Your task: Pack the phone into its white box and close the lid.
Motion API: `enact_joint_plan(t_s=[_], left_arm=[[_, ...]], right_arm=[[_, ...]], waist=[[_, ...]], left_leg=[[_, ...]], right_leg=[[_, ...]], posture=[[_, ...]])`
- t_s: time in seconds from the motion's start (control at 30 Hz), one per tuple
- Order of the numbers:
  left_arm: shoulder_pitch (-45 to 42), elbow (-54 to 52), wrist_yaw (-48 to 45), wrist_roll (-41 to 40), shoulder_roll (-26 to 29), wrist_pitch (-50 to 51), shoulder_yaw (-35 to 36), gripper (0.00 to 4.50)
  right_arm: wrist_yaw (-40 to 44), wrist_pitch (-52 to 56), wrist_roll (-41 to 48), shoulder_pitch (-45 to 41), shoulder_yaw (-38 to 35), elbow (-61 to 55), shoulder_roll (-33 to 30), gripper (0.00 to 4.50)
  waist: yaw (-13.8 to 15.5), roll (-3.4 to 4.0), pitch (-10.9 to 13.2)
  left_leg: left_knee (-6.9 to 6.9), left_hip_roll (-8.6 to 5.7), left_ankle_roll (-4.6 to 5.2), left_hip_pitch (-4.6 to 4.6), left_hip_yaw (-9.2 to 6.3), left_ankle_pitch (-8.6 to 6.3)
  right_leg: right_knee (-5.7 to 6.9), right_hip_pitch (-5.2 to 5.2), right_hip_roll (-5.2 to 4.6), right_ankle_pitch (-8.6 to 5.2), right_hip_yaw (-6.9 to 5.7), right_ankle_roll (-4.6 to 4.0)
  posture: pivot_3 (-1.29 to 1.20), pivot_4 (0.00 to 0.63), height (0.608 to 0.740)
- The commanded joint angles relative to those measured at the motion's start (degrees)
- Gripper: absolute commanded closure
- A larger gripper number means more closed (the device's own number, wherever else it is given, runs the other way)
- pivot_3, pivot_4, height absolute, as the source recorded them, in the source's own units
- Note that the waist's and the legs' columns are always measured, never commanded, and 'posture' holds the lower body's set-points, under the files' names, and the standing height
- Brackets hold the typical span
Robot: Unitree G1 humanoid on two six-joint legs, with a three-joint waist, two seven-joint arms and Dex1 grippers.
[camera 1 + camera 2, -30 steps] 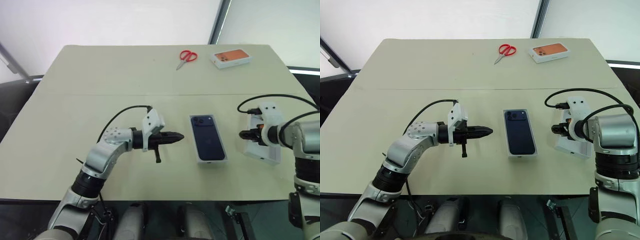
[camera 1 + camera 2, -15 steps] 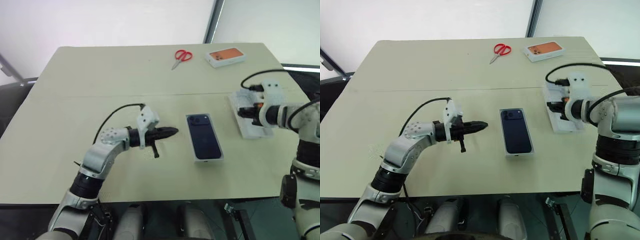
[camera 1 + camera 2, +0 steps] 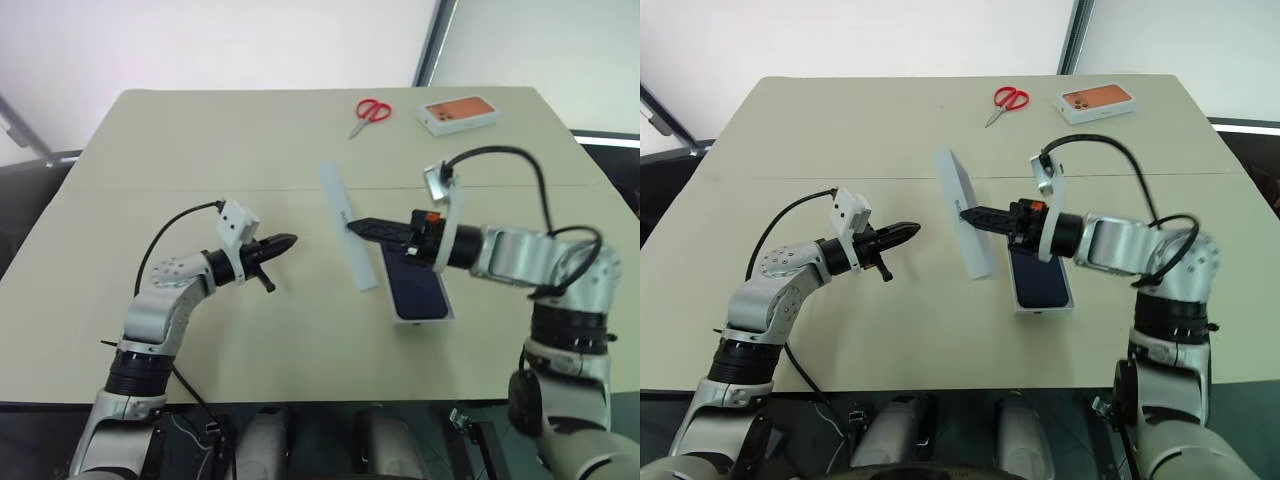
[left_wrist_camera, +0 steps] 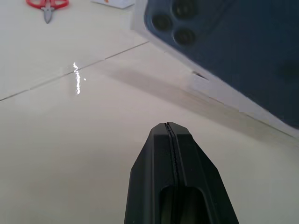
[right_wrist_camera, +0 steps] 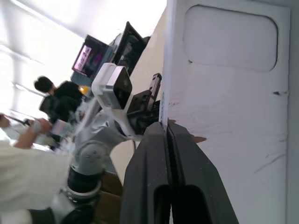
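Observation:
The dark navy phone [image 3: 413, 283] lies back up in the shallow white box [image 3: 428, 318] on the table, right of centre. My right gripper [image 3: 352, 226] reaches leftward above the phone and is shut on one edge of the lid [image 3: 360, 266]. The lid hangs on edge above the table, just left of the box. Its blue phone picture [image 4: 224, 42] faces my left gripper, and its white inner side [image 5: 233, 93] faces the right wrist. My left gripper [image 3: 290, 240] is shut and empty, pointing at the lid from a short way off to its left.
Red scissors [image 3: 373, 111] and a white box with an orange top [image 3: 460, 115] lie near the table's far edge. A seam crosses the tabletop [image 3: 200, 190]. A person [image 5: 51, 93] sits in the background beyond the table's left side.
My right gripper has closed on the lid, lifted it off the table at the right and swung it left to the middle, turning it on edge. The left gripper has drawn back to the left.

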Motion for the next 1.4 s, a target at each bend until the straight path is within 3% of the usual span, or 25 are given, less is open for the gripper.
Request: enact_joint_plan(t_s=[0.03, 0.27, 0.4, 0.5, 0.6, 0.73, 0.8, 0.87, 1.1, 1.3, 1.4], left_arm=[[-0.04, -2.7, 0.35, -0.75, -0.37, -0.94, 0.21, 4.5], [-0.9, -3.94, -0.19, -0.06, -3.26, -0.59, -4.54, 4.5], [-2.76, -2.76, 0.25, 1.04, -5.54, -0.78, -7.61, 4.5], [-4.28, -1.2, 0.77, 1.75, -7.53, -0.96, -9.18, 4.5], [-5.7, 0.45, 1.33, 1.91, -9.47, -0.53, -9.91, 4.5], [-6.94, 1.18, 1.06, 2.13, -11.8, -0.54, -11.11, 4.5], [-7.68, 2.14, 1.3, 3.13, -13.06, -0.96, -12.48, 4.5], [-8.77, 3.85, 2.18, 4.0, -15.06, -1.08, -13.82, 4.5], [-10.68, 6.14, 3.46, 4.6, -18.8, -1.13, -13.41, 4.5], [-9.43, 1.27, 4.06, 2.18, -14.06, 3.51, -8.45, 4.5], [-7.81, -1.63, 3.55, 1.58, -10.03, 6.49, -7.18, 4.5]], right_arm=[[-5.19, -6.34, 4.44, 2.43, 0.94, -5.57, 1.58, 4.45], [-18.79, -11.05, 4.44, 11.61, 0.44, -7.16, 4.32, 4.45], [-21.44, -11.92, 4.44, 12.76, -0.36, -7.88, 5.14, 4.45], [-20.51, -11.85, 4.44, 11.79, -1.02, -8.25, 4.4, 3.59], [-18.41, -11.3, 4.44, 9.37, -1.98, -7.71, 1.42, 2.0], [-14.64, -11.0, 4.44, 4.31, -2.71, -5.44, -9.56, 0.02], [-10.98, -10.02, 1.08, 2.43, -1.9, -4.51, -15.92, 0.02], [-4.37, -8.29, -7.82, 0.75, -0.02, -4.66, -21.4, 0.02], [14.19, -11.46, -33.25, -0.58, 6.77, -7.02, -28.67, 0.02], [29.16, -19.84, -54.89, 3.35, 14.3, -12.73, -34.77, 0.02], [34.26, -21.37, -60.98, 4.28, 16.04, -12.2, -36.1, 0.91]], waist=[[-0.14, 0.01, 0.0], [0.01, 0.04, -0.02], [0.19, 0.05, -0.03], [0.17, 0.05, -0.03], [0.08, 0.08, -0.01], [0.08, 0.2, 0.06], [0.29, 0.21, 0.06], [0.23, 0.21, 0.05], [0.09, 0.22, 0.05], [0.19, 0.26, 0.04], [0.14, 0.27, 0.04]], left_leg=[[0.04, 0.04, 0.02, 0.01, 0.0, -0.02], [0.16, 0.13, 0.13, 0.0, 0.0, -0.08], [0.23, 0.12, 0.18, 0.01, -0.03, -0.11], [0.27, 0.12, 0.21, 0.01, -0.02, -0.13], [0.29, 0.12, 0.27, 0.01, 0.0, -0.16], [0.32, 0.12, 0.31, -0.02, 0.03, -0.18], [0.35, 0.15, 0.37, -0.02, 0.01, -0.22], [0.35, 0.16, 0.47, -0.03, 0.02, -0.27], [0.43, 0.2, 0.57, -0.03, 0.05, -0.33], [0.43, 0.2, 0.56, -0.03, 0.03, -0.33], [0.43, 0.2, 0.56, -0.02, 0.03, -0.33]], right_leg=[[0.04, 0.0, 0.06, 0.0, 0.0, 0.0], [0.06, 0.02, 0.15, 0.0, 0.02, 0.01], [0.06, 0.09, 0.17, 0.0, 0.01, 0.0], [0.06, 0.11, 0.18, 0.0, 0.01, 0.01], [0.06, 0.1, 0.2, 0.0, 0.01, 0.01], [0.06, 0.07, 0.2, 0.0, 0.02, 0.01], [0.04, 0.11, 0.24, -0.01, 0.01, 0.01], [-0.02, 0.13, 0.26, -0.01, 0.01, 0.02], [-0.03, 0.14, 0.27, -0.01, 0.02, 0.02], [-0.04, 0.12, 0.27, -0.01, 0.02, 0.02], [-0.04, 0.12, 0.27, -0.01, 0.03, 0.02]], posture=[[0.0, 0.15, 0.697], [0.0, 0.15, 0.697], [0.0, 0.15, 0.697], [0.0, 0.15, 0.697], [0.0, 0.15, 0.697], [0.0, 0.15, 0.697], [0.0, 0.15, 0.697], [0.0, 0.15, 0.697], [0.0, 0.15, 0.697], [0.0, 0.15, 0.697], [0.0, 0.15, 0.697]])
